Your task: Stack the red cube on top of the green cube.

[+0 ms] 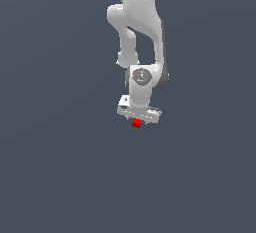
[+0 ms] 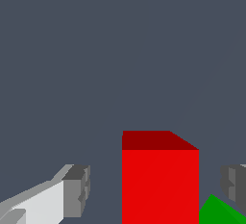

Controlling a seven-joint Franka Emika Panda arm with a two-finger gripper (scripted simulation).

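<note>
The red cube (image 2: 160, 184) sits between my two fingers, with a gap on each side. My gripper (image 2: 156, 189) is open around it, and neither finger (image 2: 77, 192) touches the cube. A corner of the green cube (image 2: 217, 213) shows right beside the red cube's lower edge, near the other finger (image 2: 234, 184). I cannot tell whether the two cubes touch. In the exterior view the red cube (image 1: 136, 123) shows just under the white gripper (image 1: 138, 119), low over the grey floor. The green cube is hidden in that view.
The plain dark grey floor (image 1: 60, 177) spreads all around. The white arm (image 1: 140, 32) rises straight above the gripper.
</note>
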